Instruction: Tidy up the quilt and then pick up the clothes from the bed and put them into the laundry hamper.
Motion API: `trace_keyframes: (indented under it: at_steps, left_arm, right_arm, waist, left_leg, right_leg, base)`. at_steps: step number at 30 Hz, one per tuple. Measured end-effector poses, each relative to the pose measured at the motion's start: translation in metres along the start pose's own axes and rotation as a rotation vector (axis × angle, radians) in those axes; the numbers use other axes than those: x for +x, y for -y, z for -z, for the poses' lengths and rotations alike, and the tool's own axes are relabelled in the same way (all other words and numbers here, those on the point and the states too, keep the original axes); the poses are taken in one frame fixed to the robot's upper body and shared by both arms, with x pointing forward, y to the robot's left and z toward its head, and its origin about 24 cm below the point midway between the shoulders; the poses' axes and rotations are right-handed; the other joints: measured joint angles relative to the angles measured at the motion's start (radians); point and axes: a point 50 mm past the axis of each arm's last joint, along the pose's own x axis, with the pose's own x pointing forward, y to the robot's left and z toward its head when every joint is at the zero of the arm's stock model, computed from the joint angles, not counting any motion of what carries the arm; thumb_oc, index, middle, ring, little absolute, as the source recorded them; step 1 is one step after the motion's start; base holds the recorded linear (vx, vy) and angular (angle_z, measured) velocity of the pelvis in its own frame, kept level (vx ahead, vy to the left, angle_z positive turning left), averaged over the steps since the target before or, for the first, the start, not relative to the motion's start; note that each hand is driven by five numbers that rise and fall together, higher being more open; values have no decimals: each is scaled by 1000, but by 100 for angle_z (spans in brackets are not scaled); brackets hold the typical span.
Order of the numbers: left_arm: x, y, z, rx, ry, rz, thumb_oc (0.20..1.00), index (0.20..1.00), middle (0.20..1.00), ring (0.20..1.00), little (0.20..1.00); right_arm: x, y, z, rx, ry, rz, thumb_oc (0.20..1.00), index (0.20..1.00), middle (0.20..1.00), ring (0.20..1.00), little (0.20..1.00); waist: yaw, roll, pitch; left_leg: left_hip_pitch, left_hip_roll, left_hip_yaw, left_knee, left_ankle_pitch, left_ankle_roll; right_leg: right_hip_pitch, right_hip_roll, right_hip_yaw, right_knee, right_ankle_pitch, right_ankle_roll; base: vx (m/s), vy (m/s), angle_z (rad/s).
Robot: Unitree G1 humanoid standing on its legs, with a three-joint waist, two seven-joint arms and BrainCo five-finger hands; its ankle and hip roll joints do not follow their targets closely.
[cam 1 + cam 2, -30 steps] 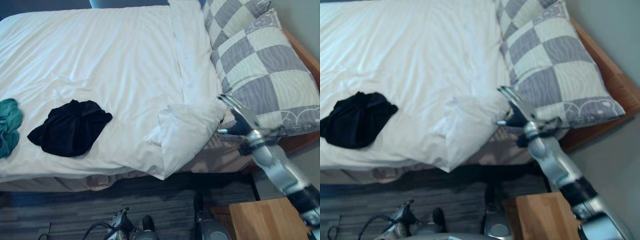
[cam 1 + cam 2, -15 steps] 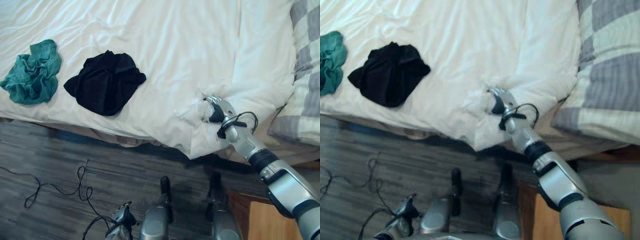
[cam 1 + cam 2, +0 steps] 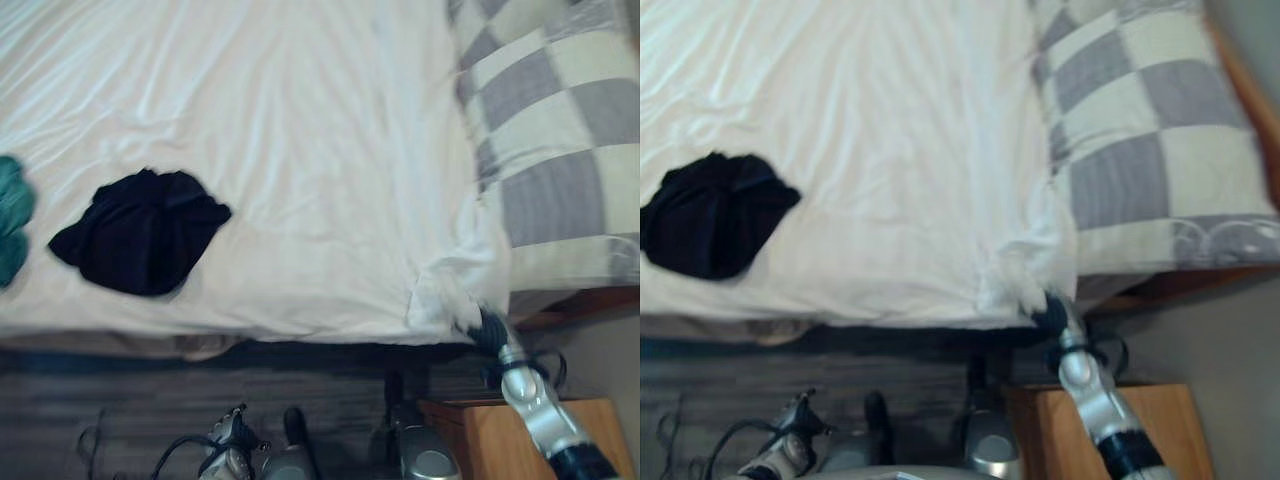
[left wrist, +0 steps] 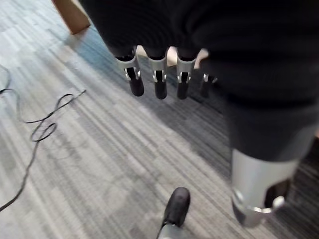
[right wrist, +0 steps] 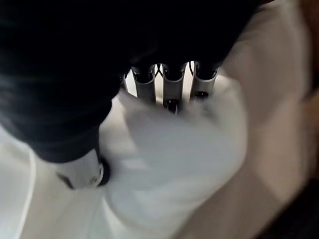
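Quilt (image 3: 300,150) corner bunches softly in our right hand (image 3: 1050,316), fingers curled on it; limp cloth, best gripped at corners.

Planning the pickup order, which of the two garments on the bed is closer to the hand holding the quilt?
The black garment; the teal one lies farther from the right hand, at the view's left edge.

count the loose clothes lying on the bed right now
2. A black garment lies bunched on the white quilt toward the robot's left. A teal garment sits further left, cut off by the view's edge; more may lie beyond it.
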Motion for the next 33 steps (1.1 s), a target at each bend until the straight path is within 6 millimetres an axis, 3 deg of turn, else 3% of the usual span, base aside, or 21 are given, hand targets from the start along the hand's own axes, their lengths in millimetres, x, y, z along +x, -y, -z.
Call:
trace_keyframes:
  at_steps: [1, 3, 6, 9, 11, 14, 15, 16, 17, 18, 19, 20, 21, 22, 24, 25, 27, 30, 31, 33]
  left_arm:
    - [1, -1, -4, 16, 15, -2, 1000, 1000, 1000, 1000, 1000]
    - [1, -1, -9, 12, 31, -7, 1000, 1000, 1000, 1000, 1000]
    - [0, 1, -11, 8, 39, -3, 1000, 1000, 1000, 1000, 1000]
    - [0, 0, -12, 3, 45, -8, 1000, 1000, 1000, 1000, 1000]
    - [-1, 3, -9, 1, 36, -2, 1000, 1000, 1000, 1000, 1000]
    - [-5, 14, -2, 5, 17, 28, 1000, 1000, 1000, 1000, 1000]
    - [-6, 16, -1, 5, 17, 34, 1000, 1000, 1000, 1000, 1000]
    - [-6, 17, -1, -1, 15, 36, 1000, 1000, 1000, 1000, 1000]
    - [-7, 20, -3, 0, 18, 45, 1000, 1000, 1000, 1000, 1000]
    - [-7, 21, -6, -1, 30, 47, 1000, 1000, 1000, 1000, 1000]
    - [-8, 25, -7, 13, 34, 62, 1000, 1000, 1000, 1000, 1000]
    - [-8, 25, -9, 19, 41, 63, 1000, 1000, 1000, 1000, 1000]
    - [-8, 27, -9, 27, 40, 76, 1000, 1000, 1000, 1000, 1000]
    - [-8, 27, -11, 33, 40, 80, 1000, 1000, 1000, 1000, 1000]
    - [-9, 29, -10, 44, 34, 87, 1000, 1000, 1000, 1000, 1000]
    - [-10, 30, -9, 44, 36, 89, 1000, 1000, 1000, 1000, 1000]
    - [-9, 29, -14, 70, 62, 87, 1000, 1000, 1000, 1000, 1000]
    - [-7, 23, -34, 92, 133, 67, 1000, 1000, 1000, 1000, 1000]
    - [-4, 15, -42, 90, 154, 40, 1000, 1000, 1000, 1000, 1000]
    - [1, 0, -52, 101, 190, 12, 1000, 1000, 1000, 1000, 1000]
  right_arm:
    - [-8, -6, 14, 2, -57, -15, 1000, 1000, 1000, 1000, 1000]
    - [-11, -14, 23, 48, -117, -1, 1000, 1000, 1000, 1000, 1000]
    - [-13, -20, 31, 89, -171, 2, 1000, 1000, 1000, 1000, 1000]
    - [-25, -18, 56, 136, -325, 41, 1000, 1000, 1000, 1000, 1000]
    - [-32, -2, 66, 194, -391, 132, 1000, 1000, 1000, 1000, 1000]
    - [-23, 36, 44, 216, -262, 295, 1000, 1000, 1000, 1000, 1000]
    - [-19, 45, 34, 209, -203, 323, 903, 903, 903, 903, 903]
    - [-14, 52, 25, 207, -168, 337, 429, 429, 429, 429, 429]
    - [-5, 64, 7, 206, -89, 373, 200, 200, 200, 200, 200]
    - [1, 73, -7, 203, -33, 400, 200, 200, 200, 200, 200]
    - [13, 90, -39, 210, 92, 455, 200, 200, 200, 200, 200]
    - [15, 94, -46, 208, 124, 473, 200, 200, 200, 200, 200]
    - [27, 112, -79, 199, 256, 528, 200, 200, 200, 200, 200]
    - [36, 120, -103, 196, 335, 541, 200, 200, 200, 200, 200]
    - [46, 123, -127, 186, 410, 529, 200, 200, 200, 200, 200]
    - [53, 120, -134, 191, 417, 512, 200, 200, 200, 200, 200]
    - [74, 111, -131, 164, 346, 462, 200, 200, 200, 200, 200]
    - [93, 88, -94, 173, 122, 387, 200, 200, 200, 200, 200]
    - [93, 82, -93, 200, 136, 400, 200, 200, 200, 200, 200]
    - [96, 88, -111, 261, 208, 440, 200, 200, 200, 200, 200]
  waist:
    - [-20, -10, -12]
    - [-34, -16, -29]
    - [-37, 0, -71]
    - [-38, 11, -82]
    - [-39, 14, -83]
    - [-69, 17, -82]
    - [-61, 17, -81]
    - [-59, 19, -81]
    - [-51, 30, -78]
    - [-51, 32, -80]
    - [-41, 50, -77]
    - [-43, 53, -78]
    - [-4, 80, -70]
    - [13, 98, -64]
    - [30, 125, -55]
    - [60, 144, -49]
    - [64, 159, -29]
    - [84, 180, 25]
    - [86, 178, 67]
    - [68, 167, 119]
  left_leg:
    - [11, -4, 20, 3, -6, 1]
    - [36, -9, 57, 4, -10, 2]
    - [56, -10, 87, 1, -23, 2]
    - [71, -9, 96, 0, -28, 2]
    - [71, -8, 97, 0, -30, 2]
    - [65, -7, 98, 0, -36, 11]
    - [51, -5, 95, 0, -31, 12]
    - [43, -4, 94, -1, -29, 13]
    - [27, -3, 87, -1, -23, 17]
    - [19, -4, 80, 0, -25, 11]
    - [-2, -3, 60, 0, -18, 9]
    - [-4, -5, 55, 0, -14, 7]
    - [-22, 0, 37, 0, 1, 12]
    - [-32, 1, 31, 0, 10, 10]
    - [-45, -1, 8, 1, 17, 10]
    - [-66, -2, 4, 2, 26, 5]
    - [-95, -11, -8, 5, 36, 9]
    - [-146, -25, -13, 8, 50, 19]
    - [-173, -26, -12, 38, 47, 20]
    - [-198, -20, -13, 88, 25, 20]
  right_leg:
    - [-1, 2, 14, 0, 0, 0]
    - [1, 6, 46, 0, 5, 5]
    - [4, 11, 76, 0, 6, 8]
    - [15, 13, 80, 0, 6, 8]
    - [11, 12, 90, 0, 6, 8]
    - [5, 5, 92, -1, 2, 3]
    - [-1, 3, 89, 0, 3, 3]
    - [-6, 2, 84, 0, 3, 4]
    - [-12, -1, 72, 0, 3, 4]
    - [-24, -2, 66, -1, 4, 5]
    - [-34, -5, 53, -1, 5, 7]
    - [-39, -4, 50, 0, 6, 8]
    - [-40, -4, 37, 0, 10, 10]
    - [-42, -2, 28, 0, 11, 10]
    - [-48, 2, 7, 0, 15, 12]
    - [-56, -6, -1, 0, 15, 13]
    - [-89, -11, -8, 2, 21, 12]
    - [-145, -23, -5, 22, 28, 18]
    - [-179, -27, 5, 57, 21, 8]
    - [-202, -27, 9, 100, 16, 1]
  base:
    - [67, 96, -46]
    - [36, 76, -47]
    - [35, 62, -33]
    - [22, 42, -10]
    - [21, 29, -12]
    - [-6, -12, -1]
    - [-44, -49, 4]
    - [-54, -91, 13]
    - [-49, -82, 12]
    - [-26, -66, 28]
    - [-16, -43, 27]
    - [-14, -55, 47]
    - [-16, -50, 41]
    - [-17, -30, 42]
    - [-55, -16, 32]
    - [-108, 7, 26]
    - [-125, 31, 17]
    - [-165, -20, 10]
    - [-126, -43, -5]
    - [-76, -13, -1]
